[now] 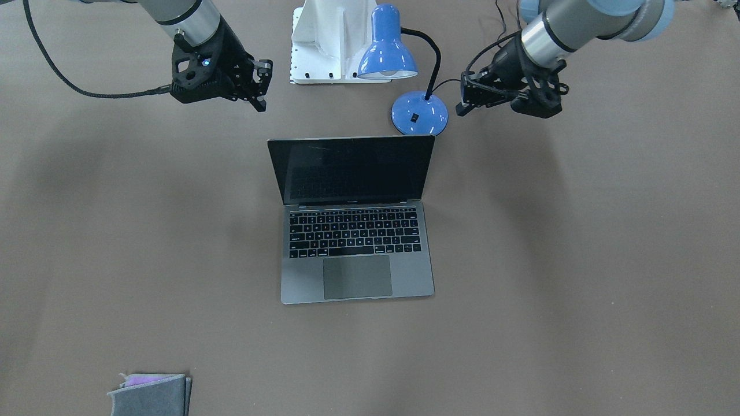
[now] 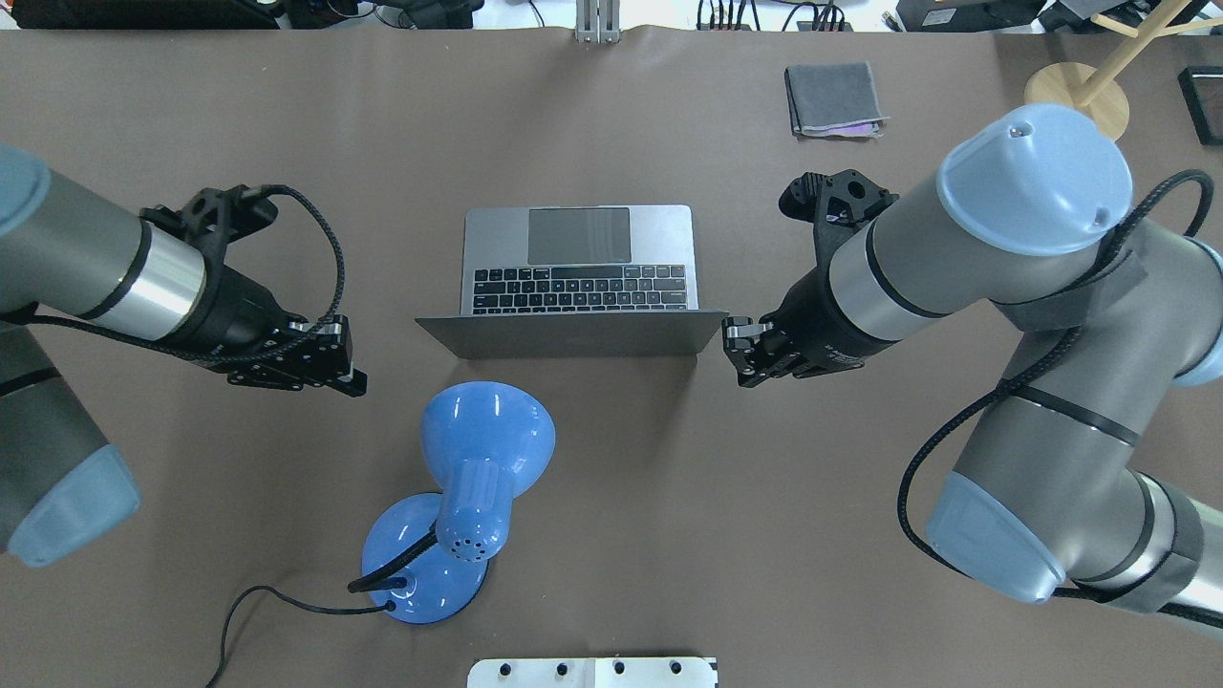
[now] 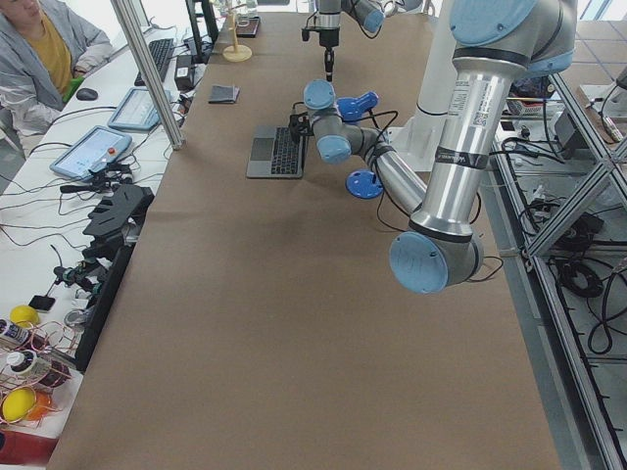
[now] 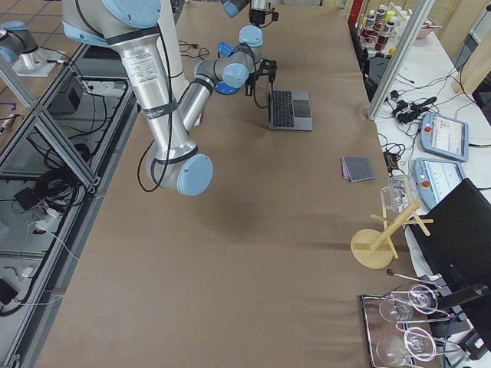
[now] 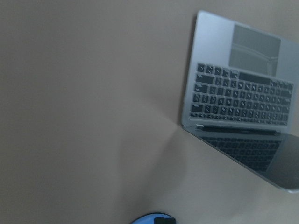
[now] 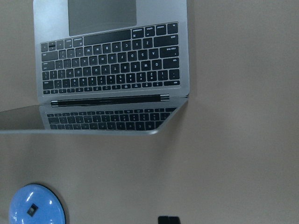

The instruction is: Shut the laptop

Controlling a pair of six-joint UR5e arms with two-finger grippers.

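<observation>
Laptop: we see the laptop [image 1: 354,231] open in the middle of the tabletop [image 1: 578,260], resting flat on its base.
Lid: the lid [image 2: 571,334] stands up and leans a little back toward the robot; the dark screen [image 1: 352,169] faces away from the robot.
Right arm: the right arm [image 2: 955,248] comes in from its own side, with the wrist turned inward toward the lid.
Right pincer: the right pincer [image 2: 734,352] hovers above the tabletop near the lid's corner on that side. In the front-facing view we see a gap between them. Its jaws are shut and hold nothing.
Left arm: the left arm [image 2: 86,258] reaches in from the opposite side, its wrist also pointing inward.
Left pincer: the left pincer [image 2: 349,352] hangs above the tabletop, more apart from the lid than the right one. Its jaws are shut and empty.
Lamp: a blue lamp [image 1: 387,55] stands behind the lid, on the left arm's side, with its round base on the tabletop.
Cloth: a folded grey cloth [image 2: 833,98] lies well apart, near the far edge on the right arm's side.
</observation>
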